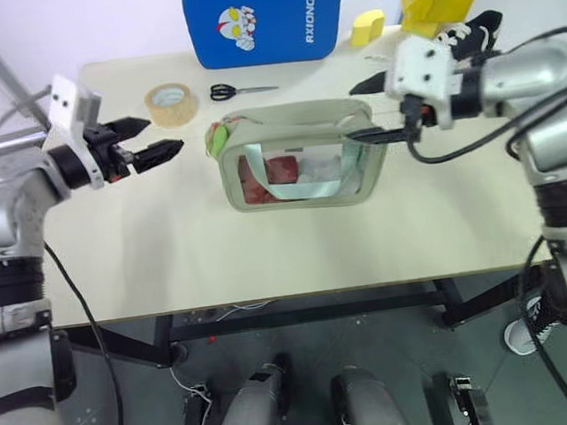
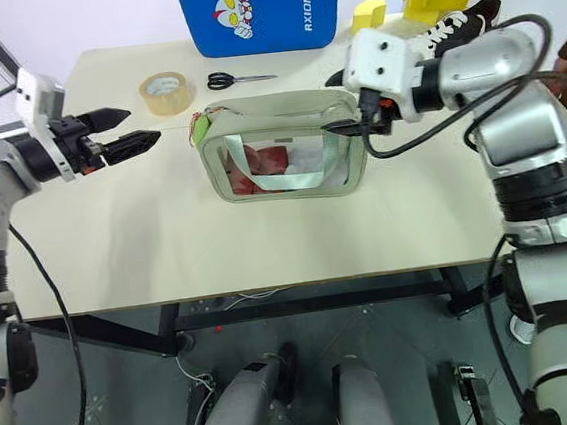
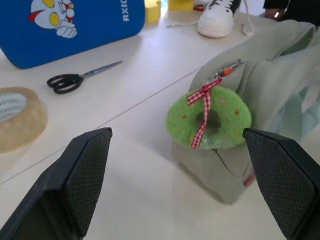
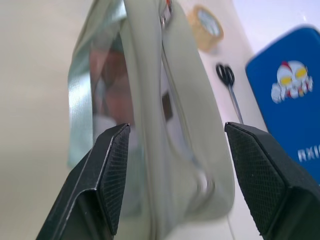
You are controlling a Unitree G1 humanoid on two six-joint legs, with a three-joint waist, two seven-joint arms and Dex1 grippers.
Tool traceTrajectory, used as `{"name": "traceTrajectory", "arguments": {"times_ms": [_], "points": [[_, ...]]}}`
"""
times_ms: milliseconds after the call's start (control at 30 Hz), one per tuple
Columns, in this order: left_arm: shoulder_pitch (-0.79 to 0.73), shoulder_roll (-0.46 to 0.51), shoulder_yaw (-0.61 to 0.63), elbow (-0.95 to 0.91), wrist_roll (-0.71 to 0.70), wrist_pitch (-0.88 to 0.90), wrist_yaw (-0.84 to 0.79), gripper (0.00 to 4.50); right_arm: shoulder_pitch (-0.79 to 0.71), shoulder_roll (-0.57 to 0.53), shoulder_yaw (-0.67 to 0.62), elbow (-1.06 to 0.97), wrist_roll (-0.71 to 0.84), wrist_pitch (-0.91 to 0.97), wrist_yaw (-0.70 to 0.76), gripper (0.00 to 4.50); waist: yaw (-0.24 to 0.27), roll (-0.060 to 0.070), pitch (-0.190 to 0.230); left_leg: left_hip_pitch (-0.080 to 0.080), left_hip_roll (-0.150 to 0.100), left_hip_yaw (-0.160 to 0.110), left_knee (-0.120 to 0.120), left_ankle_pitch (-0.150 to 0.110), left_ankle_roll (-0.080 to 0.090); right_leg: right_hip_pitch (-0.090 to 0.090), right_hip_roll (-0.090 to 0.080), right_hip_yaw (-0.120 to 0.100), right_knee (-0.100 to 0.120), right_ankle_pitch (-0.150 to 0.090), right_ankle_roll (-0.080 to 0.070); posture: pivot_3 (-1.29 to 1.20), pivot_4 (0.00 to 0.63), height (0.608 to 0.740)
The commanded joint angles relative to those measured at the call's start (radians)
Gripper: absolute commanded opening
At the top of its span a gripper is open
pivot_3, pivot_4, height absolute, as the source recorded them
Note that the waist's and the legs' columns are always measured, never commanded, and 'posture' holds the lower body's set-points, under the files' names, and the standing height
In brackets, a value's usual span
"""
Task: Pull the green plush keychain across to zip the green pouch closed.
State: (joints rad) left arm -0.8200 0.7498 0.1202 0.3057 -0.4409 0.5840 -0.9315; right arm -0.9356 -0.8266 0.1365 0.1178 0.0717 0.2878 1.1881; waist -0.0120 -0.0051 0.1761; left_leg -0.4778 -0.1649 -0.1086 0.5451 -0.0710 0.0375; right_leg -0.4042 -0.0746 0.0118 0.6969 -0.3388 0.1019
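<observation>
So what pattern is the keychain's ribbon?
Red-and-white gingham on the green plush keychain, clearest in the left wrist view.

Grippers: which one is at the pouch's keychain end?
The left gripper, open, faces the green plush keychain across a gap. The right gripper straddles the green pouch's opposite end.

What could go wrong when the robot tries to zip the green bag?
The left gripper is open and not yet on the fuzzy green keychain, so it could nudge it aside instead of grabbing it. The right gripper sits open around the bag's end without pinching it, so the bag may slide or tip when pulled.
</observation>
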Motion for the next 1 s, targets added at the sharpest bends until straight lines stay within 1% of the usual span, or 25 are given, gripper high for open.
{"name": "traceTrajectory", "arguments": {"times_ms": [33,67,100,167,200,300,333,467,633,767,867,1000], "points": [[-0.032,-0.024,-0.016,0.011,0.029,-0.051,-0.003,4.5,0.03,-0.016,-0.016,0.003,-0.012,-0.017,-0.016,3.11,-0.003,0.0,0.0,0.0,0.0,0.0,0.0,0.0,0.0,0.0,0.0,0.0,0.0,0.0,0.0,0.0,0.15,0.74],[-0.039,-0.035,-0.026,0.028,0.042,-0.065,-0.002,4.5,0.042,-0.012,-0.015,0.012,-0.008,-0.018,-0.013,3.11,-0.003,0.0,0.0,0.0,0.0,0.0,0.0,0.0,0.0,-0.001,0.0,0.0,0.0,0.0,0.0,0.0,0.15,0.74],[-0.049,-0.047,-0.037,0.056,0.059,-0.082,0.004,4.5,0.047,0.0,-0.011,0.025,-0.008,-0.021,-0.019,2.88,-0.003,0.0,0.0,0.0,0.0,0.0,-0.001,0.0,0.0,-0.001,-0.001,0.0,0.0,0.0,0.0,0.0,0.15,0.74],[-0.069,-0.069,-0.046,0.098,0.08,-0.104,0.01,4.5,0.046,0.023,-0.006,0.048,-0.007,-0.026,-0.028,2.2,-0.008,0.0,0.0,0.0,0.0,0.0,-0.001,0.0,0.0,-0.001,0.0,0.0,0.0,0.0,0.0,0.0,0.15,0.74],[-0.079,-0.08,-0.051,0.117,0.089,-0.114,0.013,4.5,0.044,0.032,0.001,0.059,-0.011,-0.038,-0.028,1.75,-0.009,0.0,0.0,0.0,0.0,0.0,-0.001,0.0,0.0,-0.001,0.0,0.0,0.0,0.0,0.0,0.0,0.15,0.74],[-0.107,-0.104,-0.059,0.175,0.117,-0.152,0.02,4.5,0.044,0.048,0.011,0.061,-0.006,-0.044,-0.017,0.15,-0.01,0.0,0.0,0.0,0.0,0.0,0.0,0.0,0.0,-0.001,0.0,0.0,0.001,0.0,0.0,0.0,0.15,0.74],[-0.117,-0.111,-0.059,0.197,0.124,-0.164,0.023,4.5,0.048,0.048,0.013,0.055,-0.002,-0.044,-0.008,0.03,-0.01,0.0,0.0,0.0,0.0,0.0,0.0,0.0,0.0,-0.001,0.0,0.0,0.001,0.0,0.0,0.0,0.15,0.74],[-0.143,-0.14,-0.06,0.287,0.154,-0.215,0.028,4.5,0.067,0.04,0.016,0.033,0.01,-0.034,0.026,0.03,-0.009,0.0,0.0,0.0,0.0,0.0,0.001,0.0,0.0,0.0,0.0,0.0,0.001,0.0,0.0,0.0,0.15,0.74],[-0.166,-0.177,-0.067,0.389,0.19,-0.278,0.024,4.5,0.063,0.047,0.012,0.03,0.006,-0.033,0.029,0.03,-0.01,0.0,0.0,0.0,0.0,0.0,0.001,0.0,0.0,0.0,0.0,0.0,0.001,0.0,0.0,0.0,0.15,0.74],[-0.174,-0.196,-0.073,0.429,0.21,-0.313,-0.003,4.5,0.067,0.04,0.018,0.022,0.0,-0.034,0.04,0.03,-0.01,0.0,0.0,0.0,0.0,0.0,0.001,0.0,0.0,0.0,0.0,0.0,0.001,0.0,0.0,0.0,0.15,0.74],[-0.198,-0.208,-0.051,0.473,0.213,-0.345,0.019,3.66,0.066,0.043,0.015,0.022,0.0,-0.032,0.037,0.0,-0.009,0.0,0.0,0.0,0.0,0.0,0.001,0.0,0.0,0.001,0.0,-0.001,0.001,0.0,0.0,0.0,0.15,0.74],[-0.209,-0.205,-0.04,0.461,0.196,-0.332,-0.016,1.7,0.062,0.046,0.008,0.019,0.006,-0.018,0.032,0.0,-0.012,0.0,0.0,0.0,0.0,0.0,0.002,0.0,0.0,0.001,0.0,-0.001,0.001,0.0,0.0,0.0,0.15,0.74]]}}
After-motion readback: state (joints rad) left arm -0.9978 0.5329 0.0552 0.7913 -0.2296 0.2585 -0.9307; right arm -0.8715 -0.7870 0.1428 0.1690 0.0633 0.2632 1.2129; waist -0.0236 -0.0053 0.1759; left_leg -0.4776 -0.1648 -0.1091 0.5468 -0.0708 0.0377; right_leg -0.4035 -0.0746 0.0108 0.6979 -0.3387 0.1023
